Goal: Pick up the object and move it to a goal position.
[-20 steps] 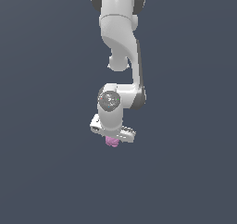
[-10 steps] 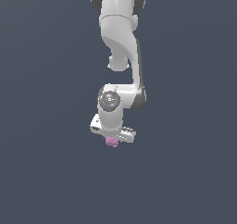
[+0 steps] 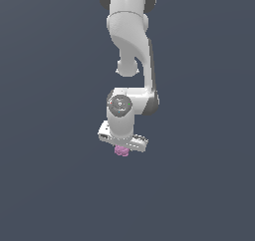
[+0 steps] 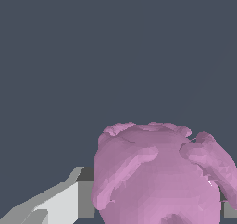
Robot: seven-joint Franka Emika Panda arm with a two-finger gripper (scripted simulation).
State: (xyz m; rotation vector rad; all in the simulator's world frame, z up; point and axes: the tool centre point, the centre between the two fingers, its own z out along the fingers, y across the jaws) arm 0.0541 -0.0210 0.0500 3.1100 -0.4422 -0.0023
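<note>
The object (image 3: 121, 152) is a small pink-purple bumpy blob that sticks out just below my white gripper (image 3: 122, 148) in the exterior view. In the wrist view the object (image 4: 157, 172) fills the space between my fingers. One grey-white finger (image 4: 69, 200) presses on one side of it, and a sliver of the other finger (image 4: 229, 209) shows on the opposite side. The gripper is shut on the object. The fingertips themselves are only partly hidden behind the blob.
The white arm (image 3: 130, 41) comes down from the top of the exterior view to the wrist (image 3: 121, 105). Around it is only a plain dark grey-blue surface (image 3: 50, 185). No goal marker shows.
</note>
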